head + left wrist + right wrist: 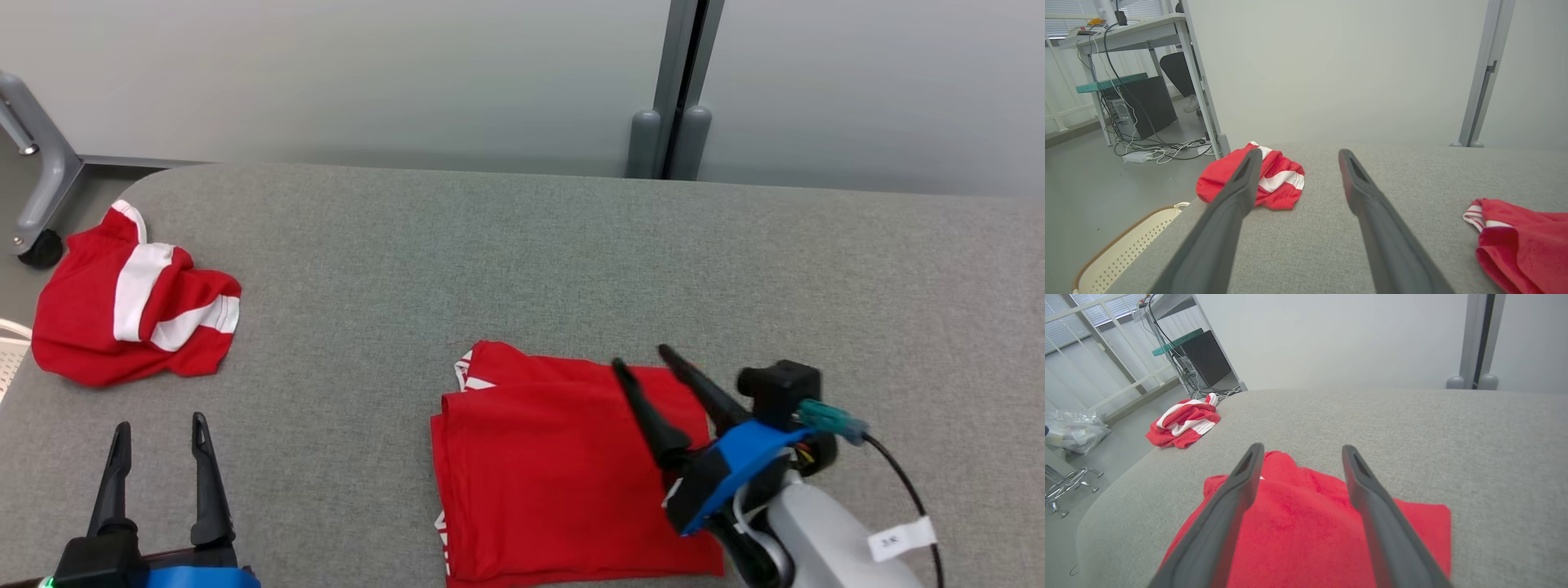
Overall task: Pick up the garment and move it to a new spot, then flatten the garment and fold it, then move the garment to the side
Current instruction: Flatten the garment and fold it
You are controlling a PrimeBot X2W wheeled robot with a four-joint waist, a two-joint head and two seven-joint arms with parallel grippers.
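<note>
A red garment [547,465] lies folded into a flat rectangle on the grey table [571,261], near the front edge right of centre; it also shows as the garment [1306,535] and as the garment [1523,241]. My right gripper [643,361] hovers over its right part, open, with nothing between its fingers; the right gripper [1300,451] shows the same gap. At the lower left stands my left gripper [160,426], open and empty, well clear of the fold, and the left gripper [1298,157] points along the table.
A second red garment with white stripes [135,302] lies crumpled at the table's far left edge. A cream perforated basket [1122,249] stands on the floor by that edge. A wall with a grey post [678,90] runs behind the table.
</note>
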